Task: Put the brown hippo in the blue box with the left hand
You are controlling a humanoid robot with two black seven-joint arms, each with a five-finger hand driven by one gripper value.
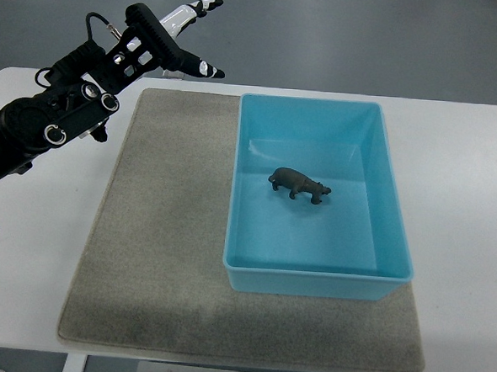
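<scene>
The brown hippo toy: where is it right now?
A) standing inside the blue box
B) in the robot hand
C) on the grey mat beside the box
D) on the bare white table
A: the brown hippo stands on the floor of the blue box, away from the open left robot hand.

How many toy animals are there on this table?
1: a brown hippo standing inside the blue box, near its middle. Nothing seems hidden; the robot's left hand holds nothing.
</scene>
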